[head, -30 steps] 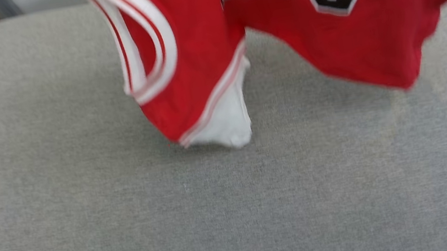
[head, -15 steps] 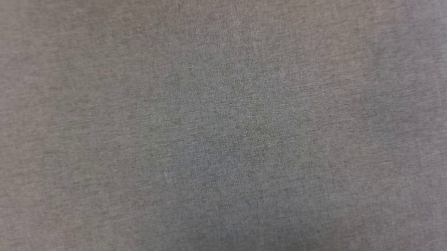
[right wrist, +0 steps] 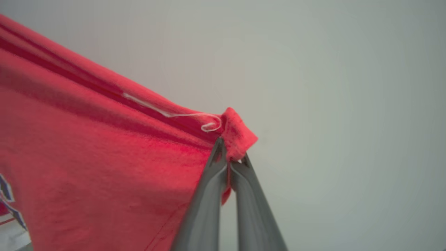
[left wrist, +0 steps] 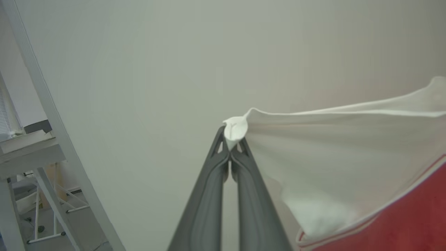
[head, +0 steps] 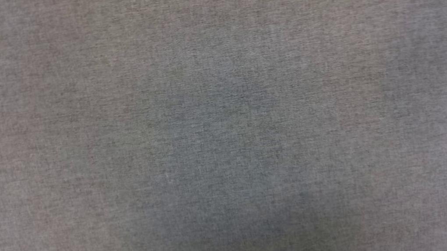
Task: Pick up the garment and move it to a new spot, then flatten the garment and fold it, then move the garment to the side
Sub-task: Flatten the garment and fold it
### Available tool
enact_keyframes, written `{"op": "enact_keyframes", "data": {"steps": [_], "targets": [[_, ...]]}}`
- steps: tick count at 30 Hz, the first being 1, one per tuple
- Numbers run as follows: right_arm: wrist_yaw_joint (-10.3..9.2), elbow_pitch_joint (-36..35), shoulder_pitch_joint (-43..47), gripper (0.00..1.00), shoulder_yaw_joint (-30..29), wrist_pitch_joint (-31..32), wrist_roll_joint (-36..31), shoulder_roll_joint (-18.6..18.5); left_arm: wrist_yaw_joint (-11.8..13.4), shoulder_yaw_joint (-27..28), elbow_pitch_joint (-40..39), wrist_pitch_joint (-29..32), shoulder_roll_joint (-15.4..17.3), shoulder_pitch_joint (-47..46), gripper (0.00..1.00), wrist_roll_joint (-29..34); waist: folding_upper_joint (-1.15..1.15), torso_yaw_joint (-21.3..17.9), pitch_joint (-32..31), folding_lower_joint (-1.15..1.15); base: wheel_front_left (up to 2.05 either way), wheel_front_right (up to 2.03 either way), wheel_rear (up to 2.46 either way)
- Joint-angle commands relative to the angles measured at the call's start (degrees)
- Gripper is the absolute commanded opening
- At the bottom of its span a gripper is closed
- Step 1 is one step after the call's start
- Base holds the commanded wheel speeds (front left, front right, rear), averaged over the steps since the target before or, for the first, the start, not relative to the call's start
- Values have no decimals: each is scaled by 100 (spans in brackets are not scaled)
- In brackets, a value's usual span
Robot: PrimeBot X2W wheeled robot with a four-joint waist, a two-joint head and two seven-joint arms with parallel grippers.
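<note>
Two corners pinched: my left gripper (left wrist: pixel 232 143) clamps the white sleeve tip of the garment (left wrist: pixel 348 164) at centre frame, cloth spreading lower right. My right gripper (right wrist: pixel 230 154) nips a red corner, fabric filling the left. Grey worktop (head: pixel 219 99) lies in the head view.

- We see one garment (right wrist: pixel 87 157), red and white.
- We see two grippers: the left gripper (left wrist: pixel 230 148) and the right gripper (right wrist: pixel 229 158).
- We see one grey cloth surface (head: pixel 219 99).
- We see one white slanted bar (left wrist: pixel 52 115).
</note>
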Motion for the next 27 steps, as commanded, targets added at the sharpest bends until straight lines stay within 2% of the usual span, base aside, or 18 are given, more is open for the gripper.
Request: {"op": "enact_keyframes", "data": {"steps": [1,6,12,14,15,20,27], "targets": [[-54,113,135,0,41,-87,-31,-76,12,58,89,-58,27,248,0,-85,0,82,22,-1,0,0,0],[-54,267,619,0,271,-359,84,-26,-50,80,-67,-135,-296,1185,0,-274,0,213,-171,-1,0,0,0],[-54,313,1457,0,559,-667,415,58,-79,221,-844,-139,-574,2566,0,-356,0,305,-611,-1,0,0,0],[-54,331,1804,0,699,-736,548,74,-79,293,-1096,-140,-651,3102,0,-408,0,325,-827,-1,0,0,0],[-54,328,2346,0,884,-839,777,84,-66,320,-1412,-140,-710,4003,0,-412,0,354,-1205,-1,0,0,0],[-54,248,3178,0,1157,-885,1164,112,39,362,-1727,-141,-707,5416,0,-482,0,362,-1825,-1,0,0,0],[-54,-14,4448,0,1580,-612,1813,-62,168,195,-2062,11,-673,7199,0,-696,0,391,-2527,-1,0,0,0]]}}
